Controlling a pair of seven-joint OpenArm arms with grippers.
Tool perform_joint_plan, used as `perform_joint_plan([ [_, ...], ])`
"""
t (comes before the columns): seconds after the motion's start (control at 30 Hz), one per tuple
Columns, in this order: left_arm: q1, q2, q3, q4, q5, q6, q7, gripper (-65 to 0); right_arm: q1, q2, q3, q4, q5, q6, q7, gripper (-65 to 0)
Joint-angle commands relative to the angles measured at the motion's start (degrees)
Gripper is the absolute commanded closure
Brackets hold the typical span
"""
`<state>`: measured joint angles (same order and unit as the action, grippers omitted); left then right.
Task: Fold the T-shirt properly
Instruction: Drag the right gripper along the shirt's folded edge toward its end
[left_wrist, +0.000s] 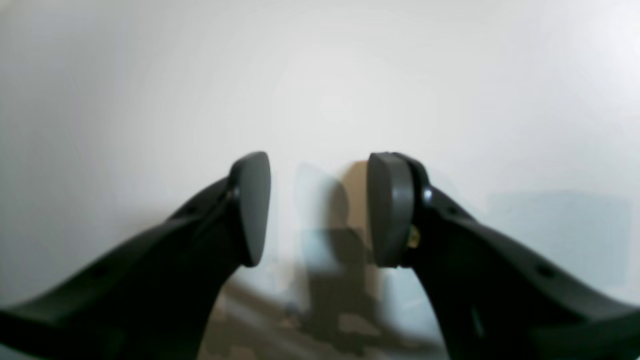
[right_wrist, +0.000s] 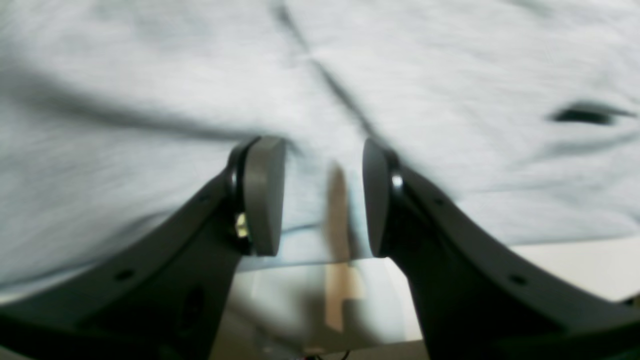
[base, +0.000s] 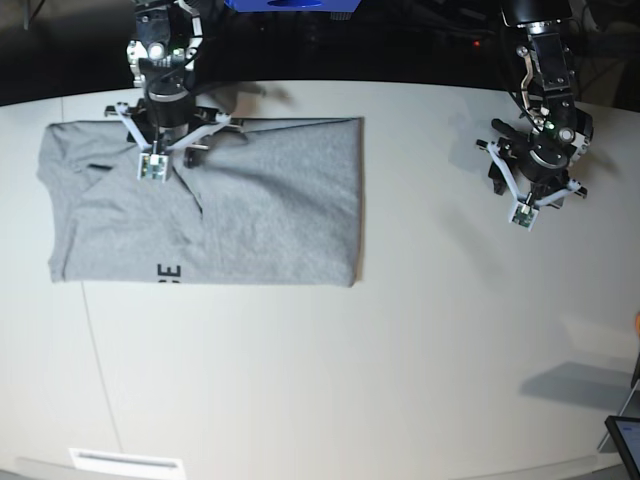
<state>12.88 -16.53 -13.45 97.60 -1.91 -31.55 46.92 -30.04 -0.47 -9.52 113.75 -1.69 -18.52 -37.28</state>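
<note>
Two arms work a white table (base: 400, 350) seen from above in the base view, where a grey T-shirt (base: 260, 210) lies folded into a broad rectangle on the table's left half. Its long axis runs left to right across that view; the neck and a sleeve point toward the left edge, and the straight folded edge faces right, toward the middle of the table. Black letters (base: 169, 271) peek out along the shirt's near edge.

Only the overhead view shows the shirt's whole outline and how far apart the arms are: the right gripper (base: 165, 140) hangs over the shirt's far edge, while the left gripper (base: 535, 175) sits well clear of the cloth, over bare table.

Close up, the right wrist camera shows what the overhead cannot: the right gripper (right_wrist: 324, 197) has its jaws parted with nothing between the pads, blurred grey cloth filling the picture behind them. The left wrist camera shows the left gripper (left_wrist: 318, 210) likewise parted and holding nothing, with only pale table beyond.
</note>
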Motion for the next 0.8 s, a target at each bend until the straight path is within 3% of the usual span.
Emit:
perform_joint_plan([
  [0.0,-0.3,-0.8,-0.3,0.8,0.1,0.2,-0.2,-30.9,-0.1,-0.4,-0.2,1.1,-0.4,-0.9,1.5,-25.0],
  [0.1,-0.3,-0.8,-0.3,0.8,0.1,0.2,-0.3,-30.9,-1.0,-0.4,-0.7,1.4,-0.3,-3.8,1.5,-25.0],
  [0.23,-0.4,-0.8,-0.3,0.9,0.1,0.2,-0.3,-30.9,-1.6,-0.4,-0.4,1.6,-0.3,-4.0,1.9,-25.0],
  [0.37,-1.1,-0.5,-0.4,1.6,-0.3,0.2,-0.3,-30.9,-1.6,0.4,-0.2,1.6,-0.4,-4.0,6.7,-25.0],
  [0.57,-1.3,2.0,-0.4,10.7,-0.5,-0.1,-0.3,-30.9,-0.4,6.6,0.0,1.5,-0.2,-3.7,7.4,-25.0],
  [0.63,-1.4,3.5,-0.4,13.9,-0.5,-1.6,-0.4,-30.9,-0.5,7.5,0.0,1.5,-0.2,-3.7,7.4,-25.0],
  [0.77,-3.3,8.8,-0.3,16.2,-0.5,-8.4,-0.4,-30.9,-0.8,7.4,4.0,1.5,0.0,-3.6,7.8,-25.0],
])
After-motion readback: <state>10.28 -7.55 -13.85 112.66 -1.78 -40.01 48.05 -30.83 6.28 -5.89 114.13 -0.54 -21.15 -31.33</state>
